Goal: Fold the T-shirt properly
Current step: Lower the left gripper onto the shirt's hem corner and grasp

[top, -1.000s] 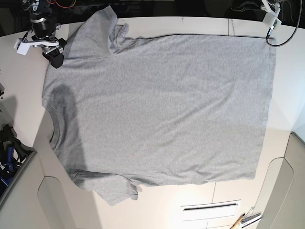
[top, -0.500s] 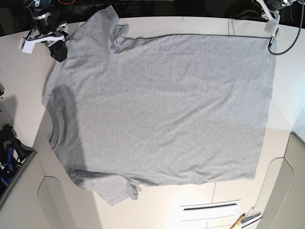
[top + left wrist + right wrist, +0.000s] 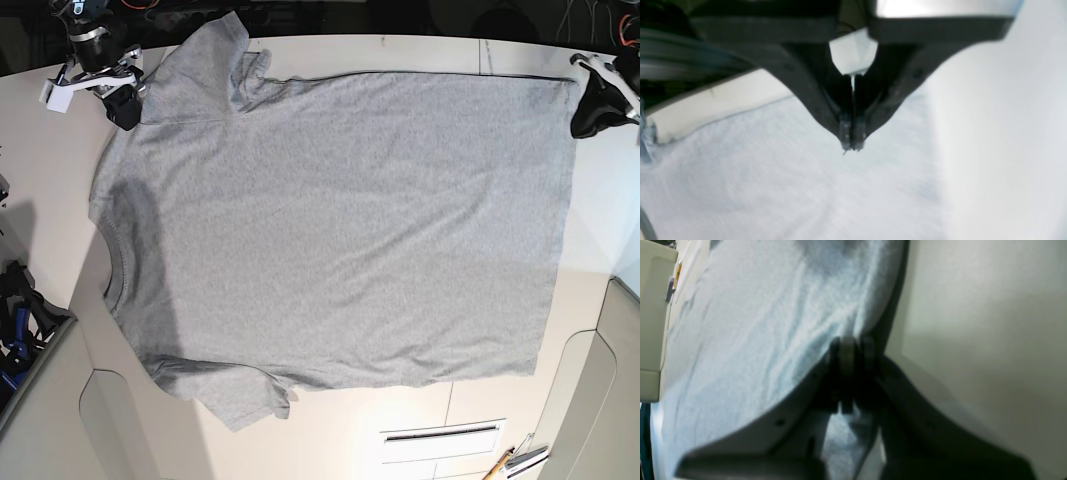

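The heather-grey T-shirt lies spread flat with its plain side up, collar to the left and hem to the right. My right gripper is at the far-left shoulder edge, beside the upper sleeve. In the right wrist view the right gripper is shut on a pinch of the T-shirt edge, which rises to its tips. My left gripper is above the far-right hem corner. In the left wrist view the left gripper is shut high above the T-shirt, with nothing seen between its fingers.
The cream table ends at a dark back edge close behind both grippers. A white slotted panel and a pencil lie near the front right. Dark equipment stands at the left edge.
The left arm has moved level to above the hem corner. The right gripper shifted slightly toward the back at the shoulder and closed on the fabric edge.
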### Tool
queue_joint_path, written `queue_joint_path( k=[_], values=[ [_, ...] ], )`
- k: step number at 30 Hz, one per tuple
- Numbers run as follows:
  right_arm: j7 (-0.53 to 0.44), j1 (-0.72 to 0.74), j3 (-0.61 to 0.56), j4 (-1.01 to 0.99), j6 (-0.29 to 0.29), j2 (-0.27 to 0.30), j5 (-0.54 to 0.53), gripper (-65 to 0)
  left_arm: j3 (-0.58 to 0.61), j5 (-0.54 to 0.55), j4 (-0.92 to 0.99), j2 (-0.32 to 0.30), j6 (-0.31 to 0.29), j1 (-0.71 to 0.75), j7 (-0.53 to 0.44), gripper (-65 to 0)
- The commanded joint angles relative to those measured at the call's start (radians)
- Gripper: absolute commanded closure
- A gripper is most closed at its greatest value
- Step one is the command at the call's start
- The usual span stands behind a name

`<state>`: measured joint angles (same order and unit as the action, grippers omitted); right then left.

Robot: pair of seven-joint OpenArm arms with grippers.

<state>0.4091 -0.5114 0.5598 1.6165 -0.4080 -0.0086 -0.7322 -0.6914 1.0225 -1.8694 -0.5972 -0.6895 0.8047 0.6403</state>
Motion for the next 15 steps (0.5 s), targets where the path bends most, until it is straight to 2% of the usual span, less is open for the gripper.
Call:
queue_joint_path(
  k=[1,2,4,6,8,15],
  values=[
    [-0.015,0.005,0.003,0.015,-0.016,0.006,-0.012,0.0,-0.039,0.013,0.013,-0.012,-0.009,-0.007,-0.012,0.0],
    [-0.015,0.005,0.003,0.015,-0.016,0.006,-0.012,0.0,-0.063,0.013,0.037,-0.012,-0.009,-0.019,-0.008,-3.2],
    [-0.015,0.005,0.003,0.015,-0.016,0.006,-0.012,0.0,-0.096,0.014,0.105,-0.012,-0.009,-0.036,-0.003,-15.9],
    [-0.015,0.005,0.003,0.015,-0.017,0.006,-0.012,0.0,-0.104,0.024,0.192,-0.013,0.045,-0.051,-0.004,-25.9],
    [-0.015,0.006,0.003,0.015,-0.016,0.006,-0.012,0.0,-0.104,0.046,0.291,-0.012,0.074,-0.074,0.000,-28.2],
    [-0.015,0.006,0.003,0.015,-0.017,0.006,-0.012,0.0,-0.103,0.240,0.564,-0.012,0.063,-0.153,0.137,-28.2]
  ],
)
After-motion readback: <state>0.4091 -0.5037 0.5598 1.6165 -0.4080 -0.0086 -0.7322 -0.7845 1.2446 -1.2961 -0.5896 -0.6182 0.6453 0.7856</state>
